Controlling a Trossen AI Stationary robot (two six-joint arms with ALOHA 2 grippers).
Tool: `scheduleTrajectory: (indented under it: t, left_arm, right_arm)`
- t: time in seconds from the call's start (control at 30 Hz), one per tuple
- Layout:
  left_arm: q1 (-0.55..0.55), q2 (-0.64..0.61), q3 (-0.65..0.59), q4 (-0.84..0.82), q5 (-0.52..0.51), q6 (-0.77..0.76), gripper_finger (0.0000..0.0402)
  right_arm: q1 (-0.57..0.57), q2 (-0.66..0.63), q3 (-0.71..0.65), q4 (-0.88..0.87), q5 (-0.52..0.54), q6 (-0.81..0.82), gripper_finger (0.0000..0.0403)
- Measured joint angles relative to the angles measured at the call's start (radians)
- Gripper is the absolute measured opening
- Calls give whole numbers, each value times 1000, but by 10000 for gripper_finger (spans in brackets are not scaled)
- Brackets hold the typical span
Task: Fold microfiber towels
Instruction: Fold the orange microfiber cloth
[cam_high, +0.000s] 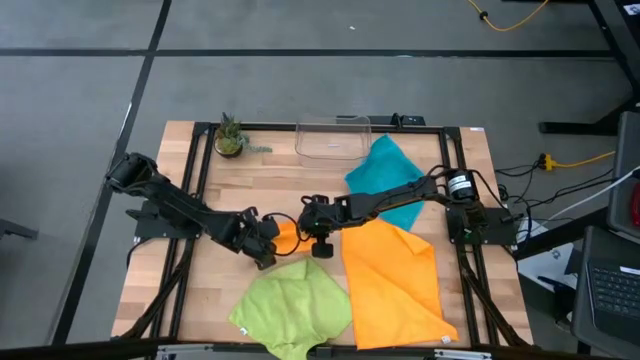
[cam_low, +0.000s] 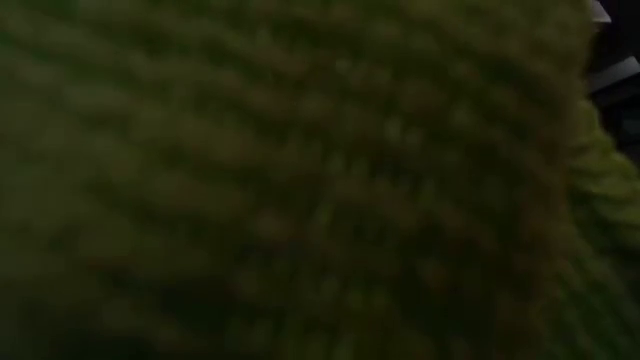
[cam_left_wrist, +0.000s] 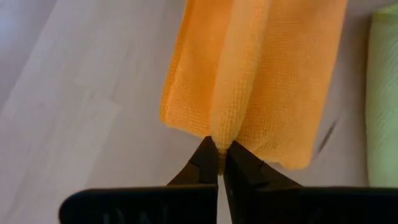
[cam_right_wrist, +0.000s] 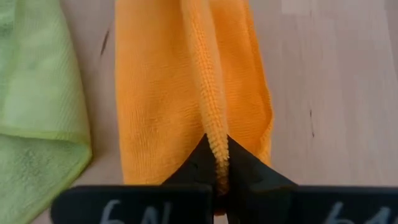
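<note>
1. Overhead, four cloths lie on the wooden table (cam_high: 200, 300): a teal towel (cam_high: 385, 175) near the far edge beside the clear plastic bin (cam_high: 332, 138), a large orange towel (cam_high: 392, 285) spread flat toward the right front, a lime green towel (cam_high: 292, 308) crumpled at the front centre, and a small orange towel (cam_high: 287, 238) bunched between the two grippers at mid-table. Only a sliver of that small cloth shows here; its long axis runs left to right, from the left gripper (cam_high: 268, 240) to the right gripper (cam_high: 308, 232). A potted plant (cam_high: 230, 138) stands at the far left corner
2. Low down, the camera is covered by lime green towel (cam_low: 300, 180) fabric seen up close, so neither arm shows
3. From the left wrist, the small orange towel (cam_left_wrist: 255, 74) looks folded into a narrow, ribbed strip with a raised crease along its middle; its long axis runs straight away from the left gripper (cam_left_wrist: 221, 163), whose fingers are pinched tight on the near end of that crease. The lime green towel (cam_left_wrist: 382, 99) lies just beside it
4. From the right wrist, the small orange towel (cam_right_wrist: 186, 87) shows the same lengthwise ridge, and the right gripper (cam_right_wrist: 217, 163) is clamped narrowly on the hemmed edge at its end. The lime green towel (cam_right_wrist: 37, 99) lies next to the strip on the bare wood
</note>
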Motion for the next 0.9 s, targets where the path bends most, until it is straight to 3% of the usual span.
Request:
scheduleTrajectory:
  t: [0.53, 0.9]
  left_arm:
    - [0, 0, -32, 65, -99, 0, 2]
    - [42, 0, -32, 95, -133, 53, 67]
  right_arm:
    - [-9, 17, 0, -3, 87, 81, 12]
    - [-9, 17, 0, -4, 88, 82, 12]
